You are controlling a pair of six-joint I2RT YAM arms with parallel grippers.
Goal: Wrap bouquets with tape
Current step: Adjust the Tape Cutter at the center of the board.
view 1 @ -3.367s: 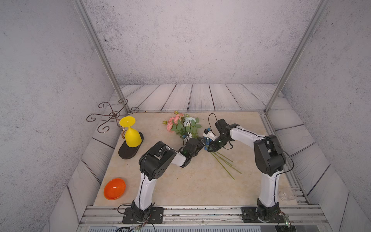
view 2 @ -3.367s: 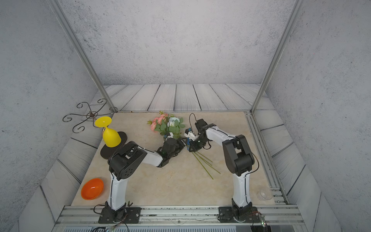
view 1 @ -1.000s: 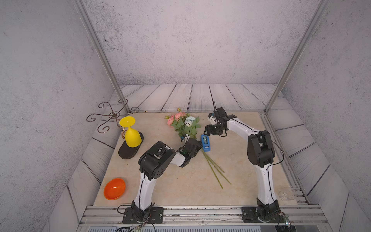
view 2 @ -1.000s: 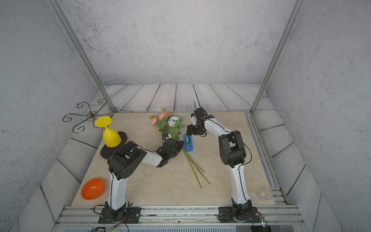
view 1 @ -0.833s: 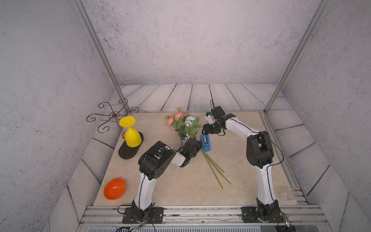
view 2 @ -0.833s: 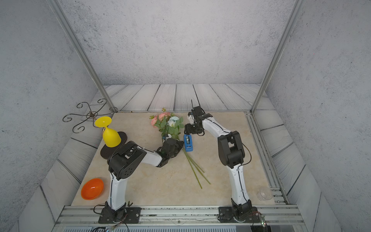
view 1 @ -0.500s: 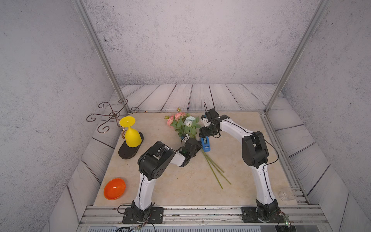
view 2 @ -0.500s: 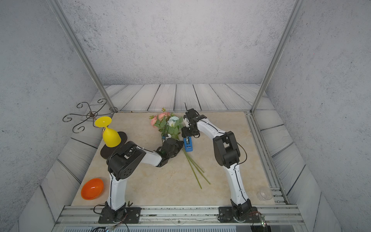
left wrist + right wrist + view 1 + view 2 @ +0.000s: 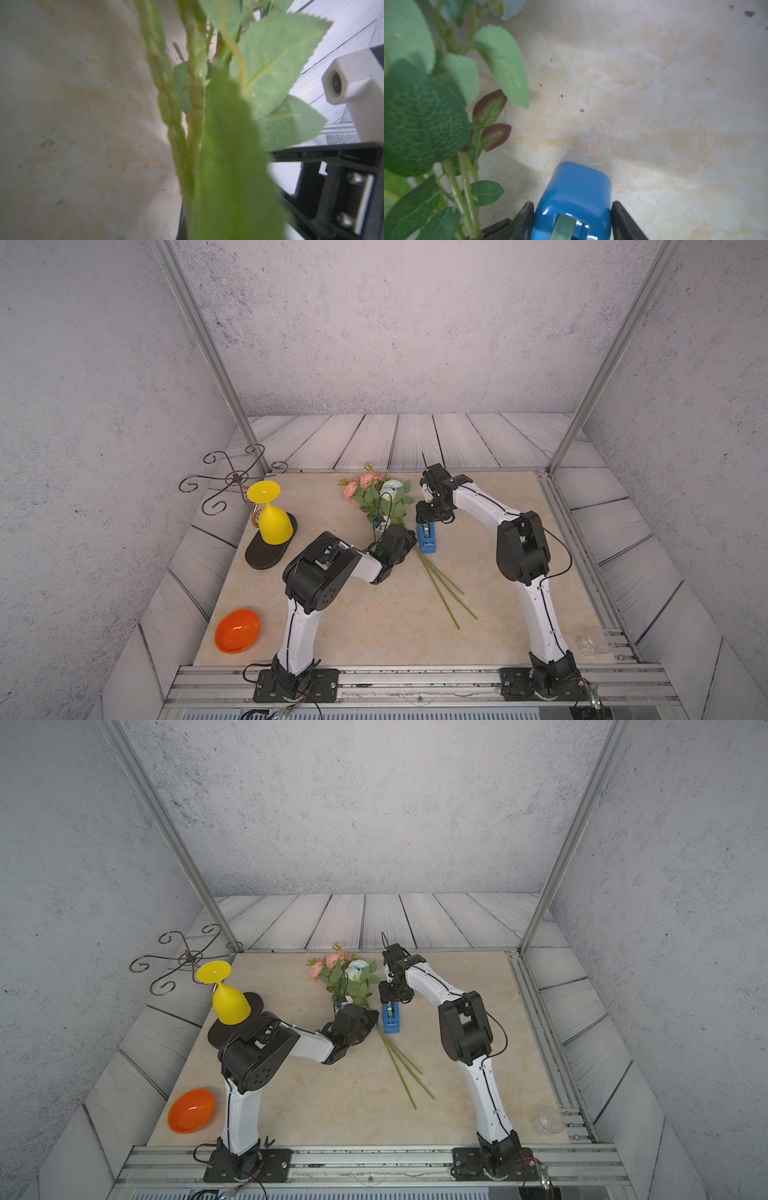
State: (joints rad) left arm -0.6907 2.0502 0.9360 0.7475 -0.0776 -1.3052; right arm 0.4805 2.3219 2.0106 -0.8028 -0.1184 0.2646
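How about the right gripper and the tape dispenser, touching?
Cannot tell. In the right wrist view the right gripper has jaws flanking the tape dispenser closely, but neither contact nor gap shows plainly.

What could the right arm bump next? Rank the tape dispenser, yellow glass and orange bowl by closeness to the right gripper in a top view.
1. Tape dispenser, at the right gripper fingertips.
2. Yellow glass, upside down, well off toward the left side.
3. Orange bowl, front left corner.

left hand (image 9: 406,541): low, clamped shut, arm stretched forward | right hand (image 9: 429,517): pointing down, jaws parted, arm arched
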